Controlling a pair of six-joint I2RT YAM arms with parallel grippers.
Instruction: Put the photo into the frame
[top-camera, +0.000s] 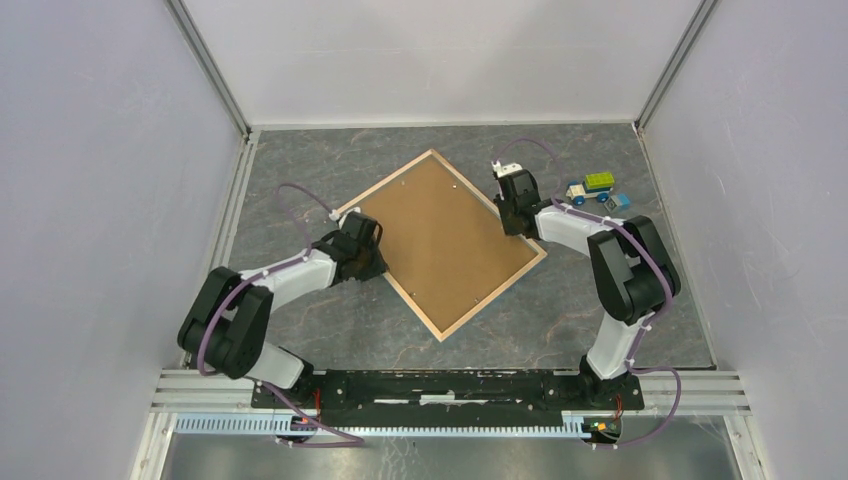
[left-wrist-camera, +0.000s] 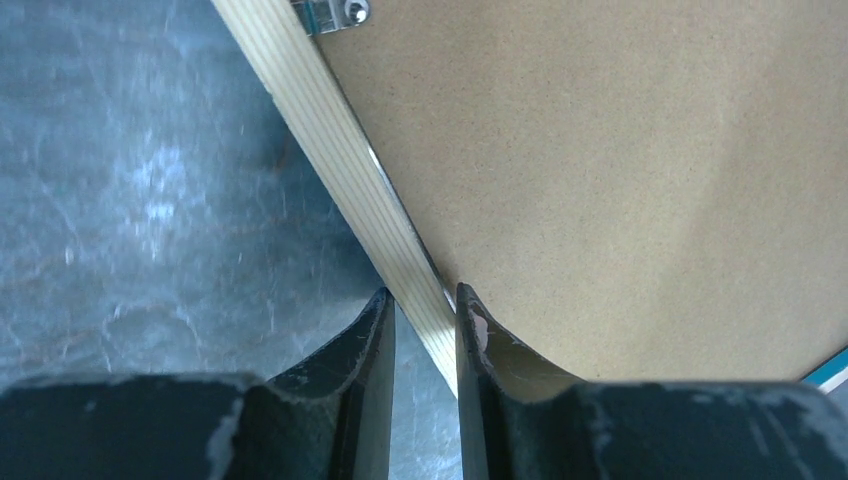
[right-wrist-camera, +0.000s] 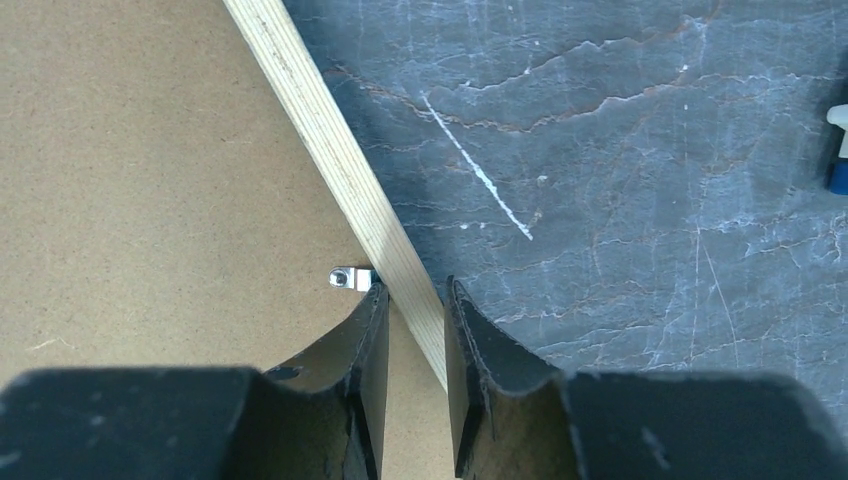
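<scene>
Two things stayed hidden from you: the frame lay face down and cornerwise in the middle of the table, showing only a blue sliver of its edge in the left wrist view, and the brown backing board covered whatever sat inside. Its pale wood rim ran between both claws, the left gripper and right gripper each pinching it on opposite sides. Only the top view showed the toy truck; only the wrist views showed the metal clips up close.
</scene>
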